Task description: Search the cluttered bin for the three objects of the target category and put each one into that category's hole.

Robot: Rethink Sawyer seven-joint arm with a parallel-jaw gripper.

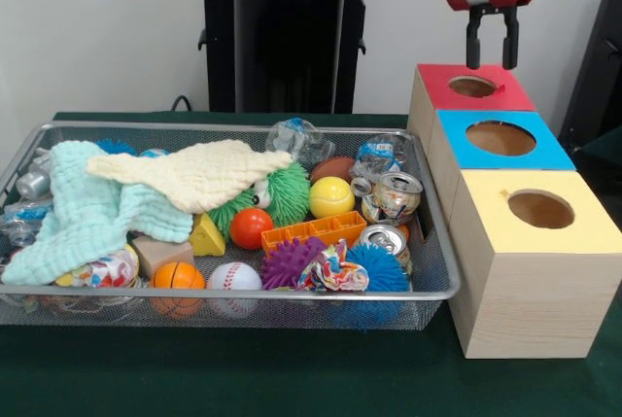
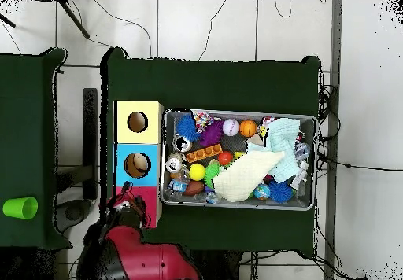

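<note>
1. Nearest us in the front view, we see a wire mesh bin [image 1: 437, 286] on the dark green tablecloth [image 1: 292, 378], crowded with toys, cloths and cans.
2. Along its near edge we find an orange basketball toy [image 1: 177, 275], a white baseball [image 1: 234, 276], a purple spiky ball [image 1: 290, 261], a multicoloured knotted cloth [image 1: 333, 267] and a blue spiky ball [image 1: 381, 269].
3. Behind those lie an orange plastic brick [image 1: 313, 230], a smooth orange ball [image 1: 250, 227], a yellow wedge block [image 1: 205, 237] and a crushed drink can [image 1: 384, 238].
4. Farther in, we see a yellow ball [image 1: 331, 196], a green fuzzy ball [image 1: 282, 195] and a second dented can [image 1: 394, 195].
5. A light green cloth [image 1: 83, 213] covers the left part of the bin, and a cream cloth [image 1: 194, 174] lies across the middle, over other things.
6. To the right, just beside the bin, stands a row of three wooden boxes: the yellow-topped box [image 1: 535, 261] nearest, the blue-topped box [image 1: 501, 140] behind it, the red-topped box [image 1: 471, 86] farthest. Each has a round hole in its top.
7. The red and black gripper [image 1: 491, 55] hangs above the red-topped box, its fingers apart with nothing between them.
</note>
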